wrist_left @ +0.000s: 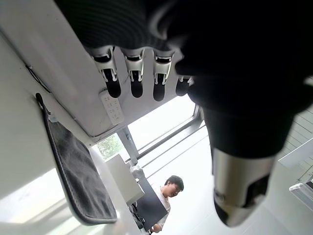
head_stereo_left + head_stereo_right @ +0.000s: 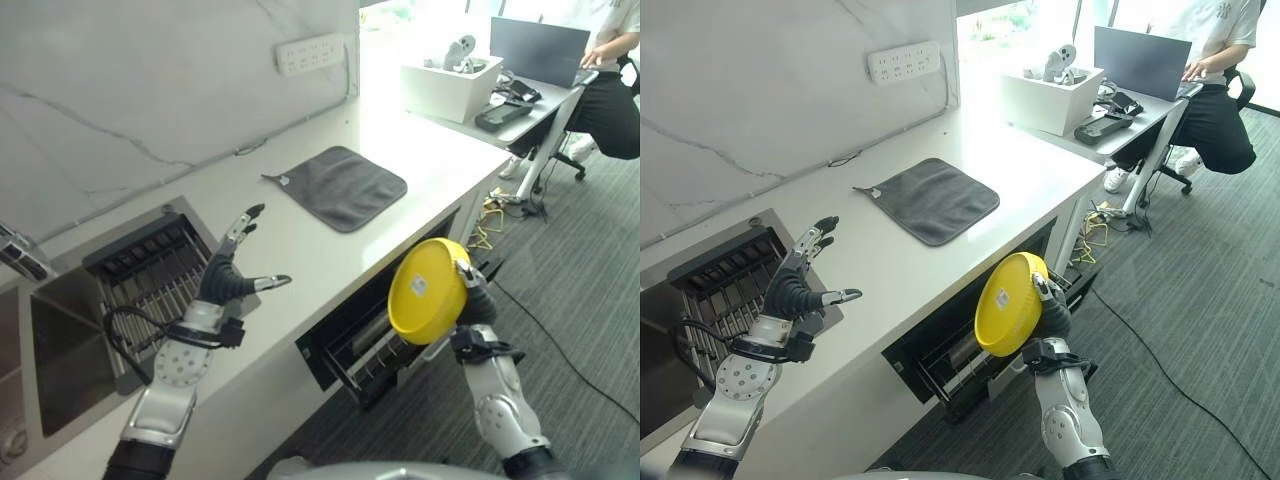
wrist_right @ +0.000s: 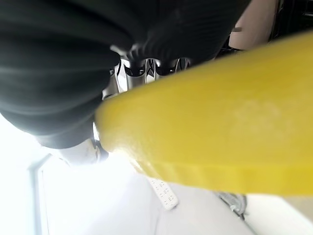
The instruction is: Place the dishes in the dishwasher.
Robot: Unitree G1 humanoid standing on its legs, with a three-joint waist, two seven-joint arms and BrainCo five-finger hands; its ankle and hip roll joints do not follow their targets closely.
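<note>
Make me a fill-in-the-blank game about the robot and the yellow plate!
1. The right hand holds a plate whose colour is ____.
2. The left hand hovers above the counter with its fingers ____.
3. The grey cloth lies flat on the white ____.
4. The dishwasher drawer under the counter is pulled ____.

Missing words: yellow; open; counter; open

yellow plate (image 2: pixel 428 290) hides right hand's fingers (image 3: pixel 151 66) | dishwasher (image 2: pixel 950 365) interior too dark; person (image 2: pixel 610 85) cut off
</note>
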